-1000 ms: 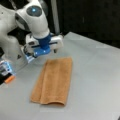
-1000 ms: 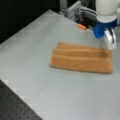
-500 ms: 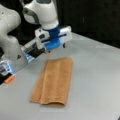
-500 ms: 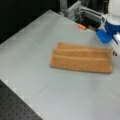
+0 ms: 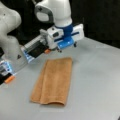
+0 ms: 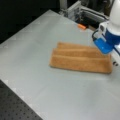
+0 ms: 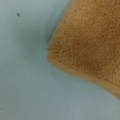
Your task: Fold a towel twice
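Note:
The towel (image 5: 53, 81) lies flat on the grey table as a long, narrow tan rectangle. Its folded layers show as stepped edges in a front view (image 6: 80, 60). My gripper (image 5: 67, 48) hangs well above the table beyond the towel's far short end, near its corner. Its two small fingertips are apart with nothing between them. In a front view the gripper (image 6: 113, 58) is at the right edge, over the towel's right end. The wrist view looks straight down on a corner of the towel (image 7: 90, 45) and bare table; no fingers show there.
The arm's white base (image 5: 10, 45) stands at a front view's left, with a small orange part (image 5: 10, 79) beside it. A metal frame (image 6: 82, 12) and an orange piece (image 6: 81, 26) sit past the table's far edge. A black perforated board (image 6: 17, 107) borders the table's corner.
The gripper has drifted sideways along the towel's far end, towards its corner. The towel has stayed where it lies, in the same folded shape.

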{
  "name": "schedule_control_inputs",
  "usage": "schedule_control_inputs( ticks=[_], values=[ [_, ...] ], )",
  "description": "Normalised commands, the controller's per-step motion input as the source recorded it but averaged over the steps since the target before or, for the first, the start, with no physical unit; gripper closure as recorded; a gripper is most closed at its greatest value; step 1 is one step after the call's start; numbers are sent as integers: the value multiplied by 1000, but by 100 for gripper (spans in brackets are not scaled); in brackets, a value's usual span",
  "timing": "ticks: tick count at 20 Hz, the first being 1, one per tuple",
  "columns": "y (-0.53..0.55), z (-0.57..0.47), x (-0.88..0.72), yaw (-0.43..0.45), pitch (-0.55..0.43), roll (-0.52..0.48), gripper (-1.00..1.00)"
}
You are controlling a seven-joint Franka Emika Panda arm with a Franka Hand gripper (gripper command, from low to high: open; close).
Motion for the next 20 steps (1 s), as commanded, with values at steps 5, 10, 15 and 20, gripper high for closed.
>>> schedule_control_inputs(
  ticks=[5,10,15,20],
  values=[
    [289,-150,356,76,234,-339,-100],
    [194,-141,124,126,150,-258,-100],
    [121,-76,20,200,85,-243,-100],
    [65,-116,-49,263,16,-318,-100]
  ],
)
